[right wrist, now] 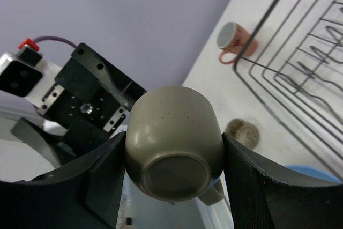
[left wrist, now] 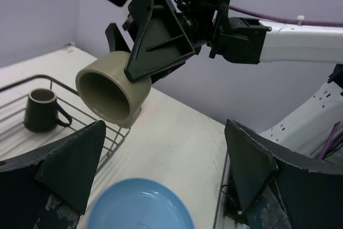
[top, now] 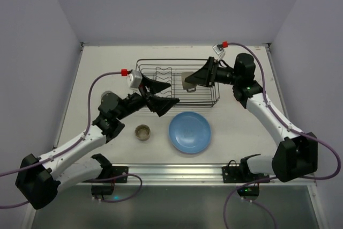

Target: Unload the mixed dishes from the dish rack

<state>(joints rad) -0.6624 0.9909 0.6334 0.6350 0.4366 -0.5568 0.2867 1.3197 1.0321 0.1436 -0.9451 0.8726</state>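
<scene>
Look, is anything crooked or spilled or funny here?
Only the greyish cup: the right claw holds it tipped sideways in the air over the rack. Nothing looks spilled or broken.

Plain lavender walls (top: 177, 4) enclose a white counter (top: 230, 132) on three sides; a metal rail (top: 177, 171) runs along its near edge

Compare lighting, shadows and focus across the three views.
Top external: even, diffuse light, only faint shadows beside the blue plate and dish rack, no glare. Left wrist: the near fingers are dark and soft-edged, while the held cup is crisp. Right wrist: the held cup shows a mild sheen; the pink cup behind looks slightly softer.
</scene>
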